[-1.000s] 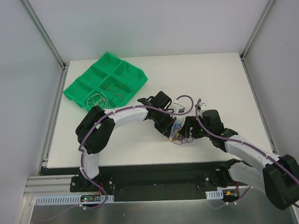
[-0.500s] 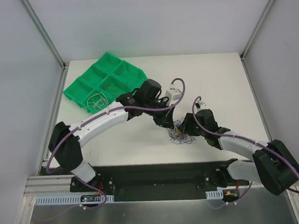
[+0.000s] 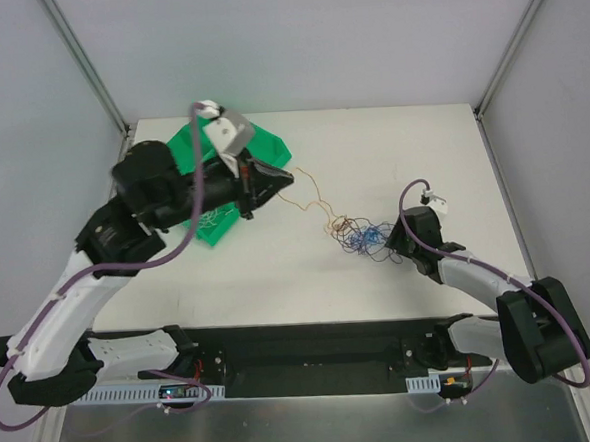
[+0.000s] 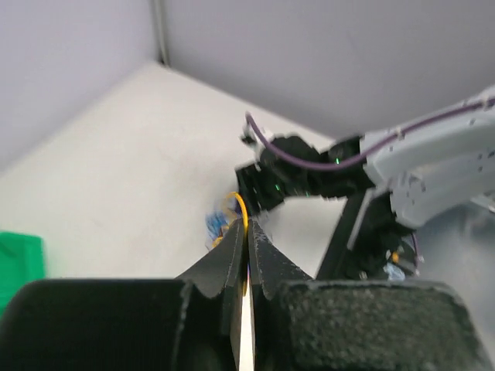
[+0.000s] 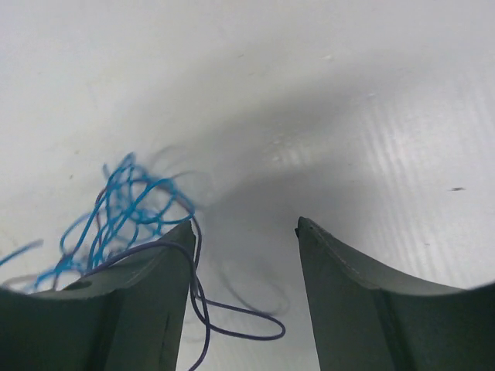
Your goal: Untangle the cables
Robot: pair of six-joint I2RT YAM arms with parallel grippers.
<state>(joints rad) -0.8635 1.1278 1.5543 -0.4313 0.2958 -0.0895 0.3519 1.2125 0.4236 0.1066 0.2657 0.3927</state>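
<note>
We log: L gripper [image 3: 282, 175] up high, jaws pinched on orange cable [image 4: 243, 215] running to tangle [image 3: 361, 237]. R gripper [image 5: 244, 255] beside tangle, low over table [image 5: 325, 108], jaws apart.

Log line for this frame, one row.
left gripper shut on orange wire | strung back to tangle | right gripper open beside tangle | task unfinished

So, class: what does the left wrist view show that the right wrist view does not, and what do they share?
Left wrist only: left fingers shut on an orange cable, the right arm beyond, and a corner of the green tray. Right wrist only: right fingers standing apart, a purple cable looping into the gap. Both: the blue cables on the white table.
</note>
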